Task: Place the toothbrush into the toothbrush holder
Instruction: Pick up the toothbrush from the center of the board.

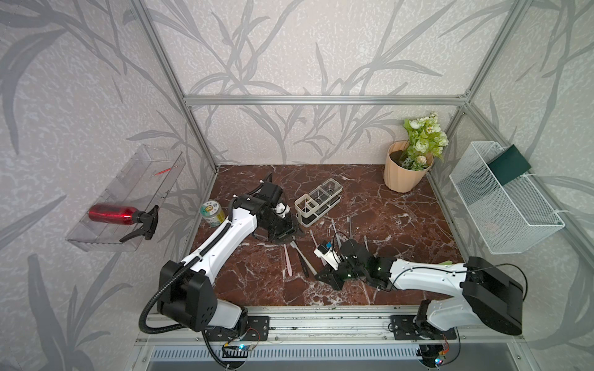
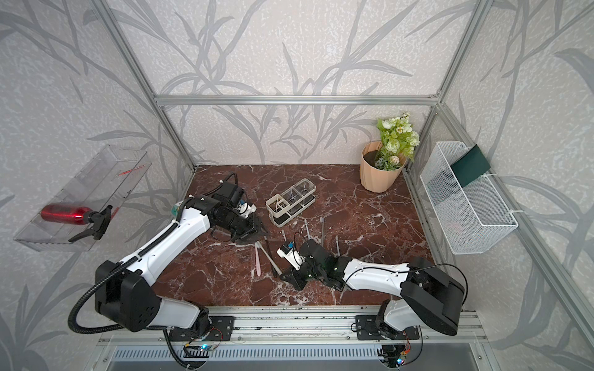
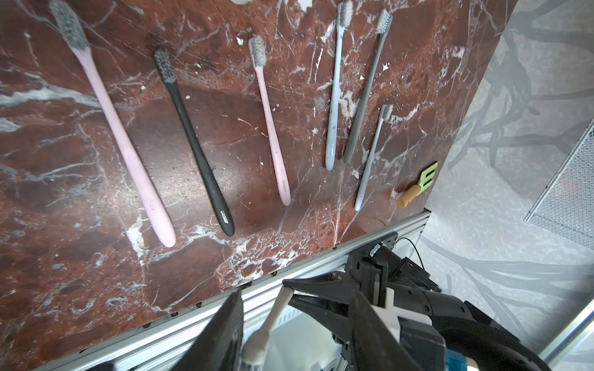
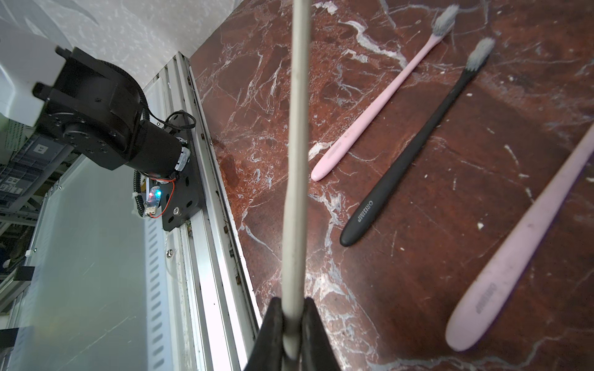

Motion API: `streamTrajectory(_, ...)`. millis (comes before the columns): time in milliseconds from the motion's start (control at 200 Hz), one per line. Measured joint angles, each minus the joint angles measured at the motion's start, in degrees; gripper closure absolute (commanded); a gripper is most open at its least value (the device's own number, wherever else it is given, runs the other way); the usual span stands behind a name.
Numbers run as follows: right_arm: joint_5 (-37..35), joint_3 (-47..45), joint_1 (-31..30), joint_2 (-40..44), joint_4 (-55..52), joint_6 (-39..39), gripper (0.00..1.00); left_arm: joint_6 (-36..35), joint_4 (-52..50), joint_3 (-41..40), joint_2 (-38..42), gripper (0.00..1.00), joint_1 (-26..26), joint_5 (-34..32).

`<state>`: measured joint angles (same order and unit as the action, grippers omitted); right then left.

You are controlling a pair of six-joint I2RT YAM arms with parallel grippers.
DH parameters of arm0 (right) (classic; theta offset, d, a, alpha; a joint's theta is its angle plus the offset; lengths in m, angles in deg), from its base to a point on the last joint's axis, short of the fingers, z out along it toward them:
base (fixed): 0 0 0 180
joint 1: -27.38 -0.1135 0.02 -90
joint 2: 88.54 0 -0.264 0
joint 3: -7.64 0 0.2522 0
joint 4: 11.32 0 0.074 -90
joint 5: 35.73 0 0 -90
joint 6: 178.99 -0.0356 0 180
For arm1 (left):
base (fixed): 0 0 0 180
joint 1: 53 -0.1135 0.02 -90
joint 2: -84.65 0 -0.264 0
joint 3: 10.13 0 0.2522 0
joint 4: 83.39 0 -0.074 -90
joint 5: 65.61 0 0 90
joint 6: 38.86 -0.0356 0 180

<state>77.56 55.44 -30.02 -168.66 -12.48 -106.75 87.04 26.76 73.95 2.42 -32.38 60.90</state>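
**Right wrist view.** The right gripper (image 4: pixel 292 308) has its jaws pinched on the handle of a pale toothbrush (image 4: pixel 297 144). The toothbrush runs straight out from the tips, above the front edge of the table (image 4: pixel 418 273). The top views do not resolve this grip.

**Left wrist view.** The same toothbrush (image 3: pixel 273 318) runs from the right gripper's tips to its bristle end, which lies between the fingers of the left gripper (image 3: pixel 295 298). Those jaws stand apart, one finger on either side. Whether either finger touches the bristle end cannot be told. This view alone shows six other brushes lying flat on the table, a black brush (image 3: pixel 196 144) among them. It also shows a small green fork (image 3: pixel 418 186) near the table's edge.

**Top views.** Both top views show the holder (image 1: pixel 302 212) (image 2: pixel 273 215) upright on the table beyond both grippers and apart from them. The toothbrush is not in it. Neither wrist view shows the holder.

**Containers.**
- The mesh basket (image 1: pixel 501 218) on the right wall holds a dark green slab (image 1: pixel 509 163).
- The clear shelf (image 1: pixel 128 180) on the left wall carries a red spray bottle (image 1: pixel 111 213) on its side.
- The pot (image 1: pixel 400 178) holds flowers (image 1: pixel 424 138).
- A tin (image 1: pixel 212 213) stands beside the left arm.
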Motion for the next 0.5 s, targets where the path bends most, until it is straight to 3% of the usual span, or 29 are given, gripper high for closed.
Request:
streamTrajectory(225,0.17,0.0,0.52,0.44,-0.39,0.48,1.0,-3.06,-2.8,-1.27,-0.85,0.5,-0.42,0.87)
streamTrajectory(500,0.85,0.0,1.55,1.57,-0.37,0.48,1.0,-4.35,-3.54,-1.9,-0.9,0.69,-1.33,1.75)
